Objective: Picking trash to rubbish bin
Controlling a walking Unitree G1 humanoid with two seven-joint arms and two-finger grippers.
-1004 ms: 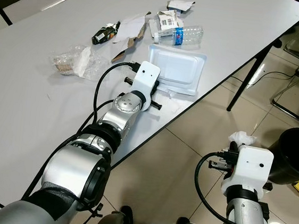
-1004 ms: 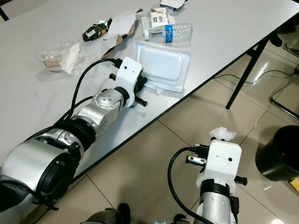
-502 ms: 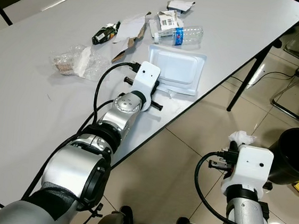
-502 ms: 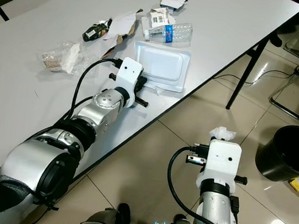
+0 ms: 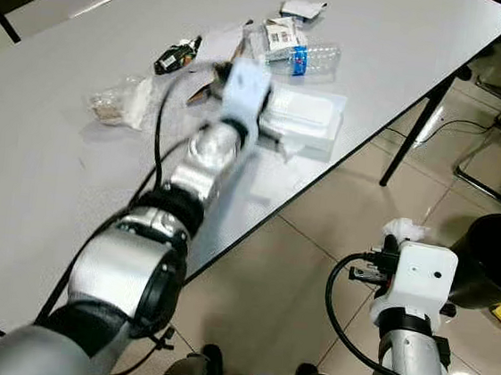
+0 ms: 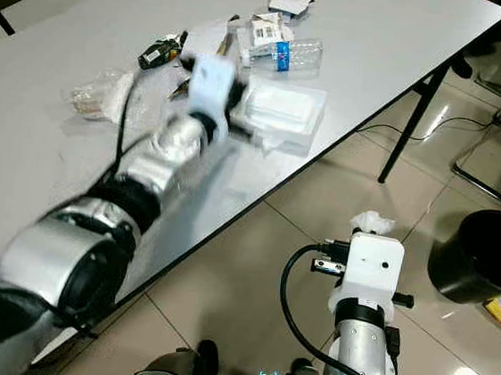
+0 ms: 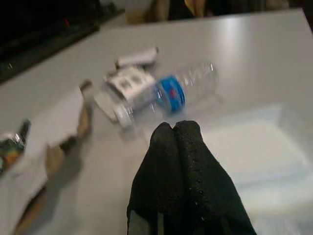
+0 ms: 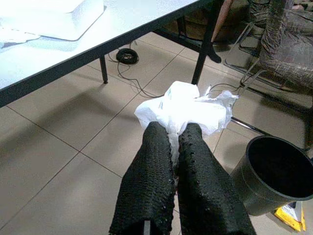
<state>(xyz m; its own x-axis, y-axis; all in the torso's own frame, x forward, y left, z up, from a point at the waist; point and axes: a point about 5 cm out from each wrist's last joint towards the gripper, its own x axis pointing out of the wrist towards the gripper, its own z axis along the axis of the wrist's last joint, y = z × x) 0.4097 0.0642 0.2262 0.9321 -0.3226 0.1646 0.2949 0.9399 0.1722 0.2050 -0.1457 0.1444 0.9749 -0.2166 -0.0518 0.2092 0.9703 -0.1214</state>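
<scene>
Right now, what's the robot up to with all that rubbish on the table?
It is clearing trash. The right gripper, jaws shut, holds a crumpled white tissue over the tiled floor, a short way from the black rubbish bin. The left gripper, jaws closed and holding nothing, is blurred in motion over the white table, near the foam tray and plastic bottle. Wrappers and a plastic bag are on the table too.

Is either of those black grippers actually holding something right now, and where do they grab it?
The right gripper pinches a crumpled white tissue by its lower edge. The left gripper is shut, holding nothing.
</scene>
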